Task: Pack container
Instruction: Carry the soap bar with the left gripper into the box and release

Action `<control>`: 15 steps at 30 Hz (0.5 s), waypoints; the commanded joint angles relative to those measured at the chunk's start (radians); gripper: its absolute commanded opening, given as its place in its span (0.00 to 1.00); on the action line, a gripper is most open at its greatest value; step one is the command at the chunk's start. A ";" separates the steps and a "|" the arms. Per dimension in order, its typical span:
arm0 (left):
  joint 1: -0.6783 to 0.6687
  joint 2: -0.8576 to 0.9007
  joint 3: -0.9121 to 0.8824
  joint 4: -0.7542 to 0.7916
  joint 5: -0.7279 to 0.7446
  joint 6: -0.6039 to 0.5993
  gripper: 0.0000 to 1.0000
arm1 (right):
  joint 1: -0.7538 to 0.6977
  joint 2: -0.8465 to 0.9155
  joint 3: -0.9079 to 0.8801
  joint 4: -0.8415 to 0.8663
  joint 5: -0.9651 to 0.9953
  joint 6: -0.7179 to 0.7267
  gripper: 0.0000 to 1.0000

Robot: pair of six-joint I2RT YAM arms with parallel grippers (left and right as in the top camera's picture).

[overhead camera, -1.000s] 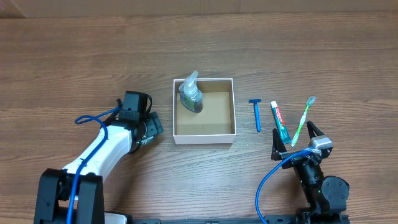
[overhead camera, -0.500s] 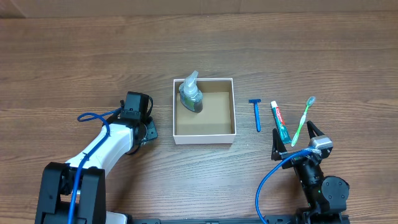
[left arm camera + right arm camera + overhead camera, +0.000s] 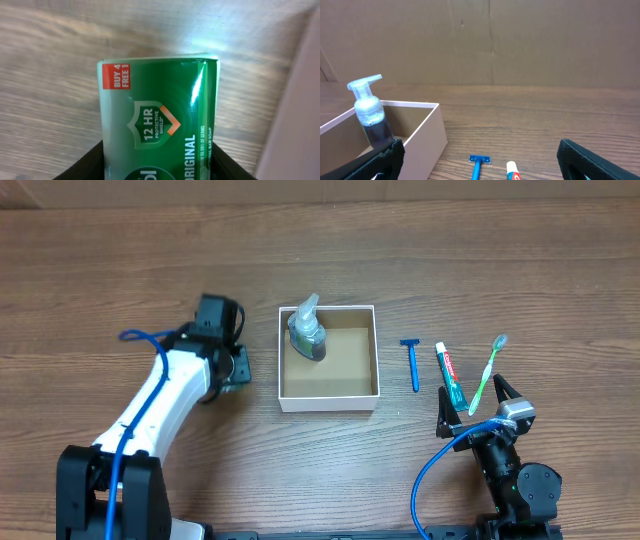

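The container (image 3: 329, 400), a square white-walled box with a brown inside, sits mid-table with a clear pump bottle (image 3: 306, 330) leaning in its far left corner. My left gripper (image 3: 230, 367) is just left of the container, shut on a green soap packet (image 3: 157, 120). Both black fingers (image 3: 87, 165) press the packet's sides, and the box's white wall (image 3: 300, 110) rises close on the right. My right gripper (image 3: 472, 402) stands open and empty near the front right. In the right wrist view the container (image 3: 427, 135) and bottle (image 3: 370, 117) lie ahead to the left.
Right of the container lie a blue razor (image 3: 413, 365), a toothpaste tube (image 3: 450, 376) and a green toothbrush (image 3: 488, 375), their near ends close to my right gripper's fingers. The razor (image 3: 479, 162) and toothpaste cap (image 3: 512, 171) show low in the right wrist view.
My left gripper has closed on the green soap packet and lifted it off the table, alongside the container's left wall. The right arm has not moved.
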 commanded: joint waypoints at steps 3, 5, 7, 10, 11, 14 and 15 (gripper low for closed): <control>0.003 -0.006 0.241 -0.164 0.024 0.032 0.27 | -0.003 -0.009 -0.011 0.006 -0.005 -0.004 1.00; 0.003 -0.009 0.294 -0.215 0.058 0.032 0.30 | -0.003 -0.009 -0.011 0.006 -0.005 -0.004 1.00; 0.003 -0.011 0.349 -0.275 0.111 0.032 0.32 | -0.003 -0.009 -0.011 0.006 -0.005 -0.004 1.00; -0.005 -0.022 0.389 -0.333 0.208 0.027 0.32 | -0.003 -0.009 -0.011 0.006 -0.005 -0.004 1.00; -0.010 -0.029 0.391 -0.344 0.241 0.027 0.32 | -0.003 -0.009 -0.011 0.006 -0.005 -0.004 1.00; -0.027 -0.041 0.391 -0.370 0.283 -0.009 0.33 | -0.003 -0.009 -0.011 0.006 -0.005 -0.004 1.00; -0.038 -0.042 0.391 -0.375 0.293 -0.018 0.33 | -0.003 -0.009 -0.011 0.006 -0.005 -0.004 1.00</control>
